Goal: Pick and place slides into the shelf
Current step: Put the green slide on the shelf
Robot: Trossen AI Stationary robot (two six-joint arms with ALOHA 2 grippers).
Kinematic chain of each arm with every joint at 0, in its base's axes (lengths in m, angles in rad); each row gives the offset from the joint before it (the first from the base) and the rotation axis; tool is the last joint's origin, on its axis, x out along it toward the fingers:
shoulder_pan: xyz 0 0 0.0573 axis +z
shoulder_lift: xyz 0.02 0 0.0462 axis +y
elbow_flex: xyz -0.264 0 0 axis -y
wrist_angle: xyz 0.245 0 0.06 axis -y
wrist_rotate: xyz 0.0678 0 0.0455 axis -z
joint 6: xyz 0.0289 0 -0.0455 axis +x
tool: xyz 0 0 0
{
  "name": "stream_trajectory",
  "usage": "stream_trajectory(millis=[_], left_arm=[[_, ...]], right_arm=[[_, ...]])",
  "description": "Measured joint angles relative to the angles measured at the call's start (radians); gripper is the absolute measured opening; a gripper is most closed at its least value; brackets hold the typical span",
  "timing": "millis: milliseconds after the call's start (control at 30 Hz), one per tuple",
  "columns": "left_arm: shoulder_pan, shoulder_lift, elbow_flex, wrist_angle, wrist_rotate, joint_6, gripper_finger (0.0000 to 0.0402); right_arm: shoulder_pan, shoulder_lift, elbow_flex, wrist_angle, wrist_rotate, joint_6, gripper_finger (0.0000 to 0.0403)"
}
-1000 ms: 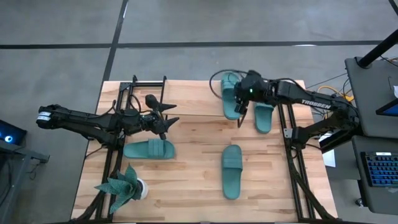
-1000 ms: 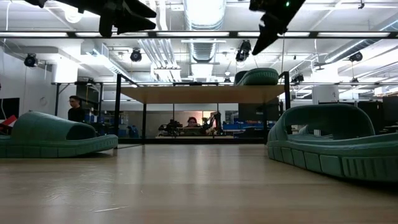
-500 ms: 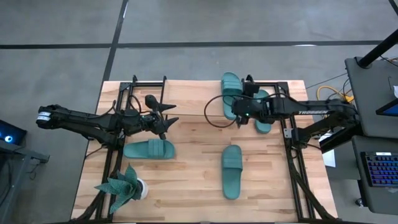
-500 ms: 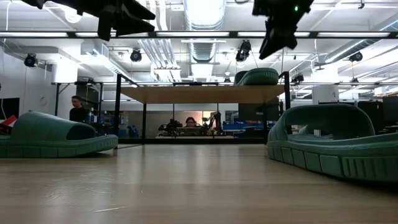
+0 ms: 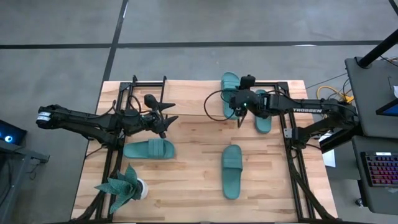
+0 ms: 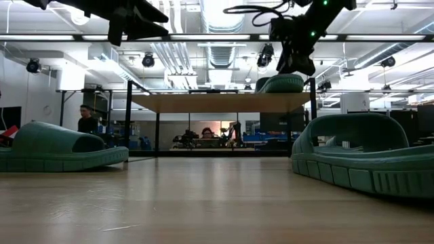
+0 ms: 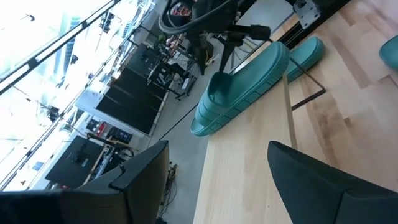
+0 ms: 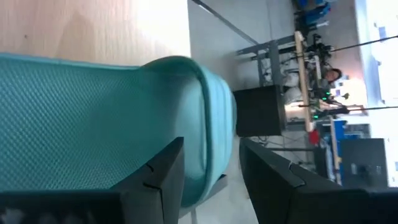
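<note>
Now | right pincer spread over slide (on shelf) | left pincer spread, aloft

Both arms are hovering above the table.
Left gripper is partly open; right gripper is pointing downward, fingers parted.

Light: bright, even, from ceiling lamps above the table.
Shadows: soft, short beside the slides.
Glare: ceiling washed out in left wrist view.
Blur: near slide soft in right wrist view.
</note>
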Motion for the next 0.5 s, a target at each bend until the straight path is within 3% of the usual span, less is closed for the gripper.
stream_trajectory(millis=[500], left_arm=[[0.000,0.000,-0.001,-0.002,0.000,0.000,0.0257]], right_arm=[[-0.093,0.046,-0.002,0.064,-0.093,-0.052,0.0115]])
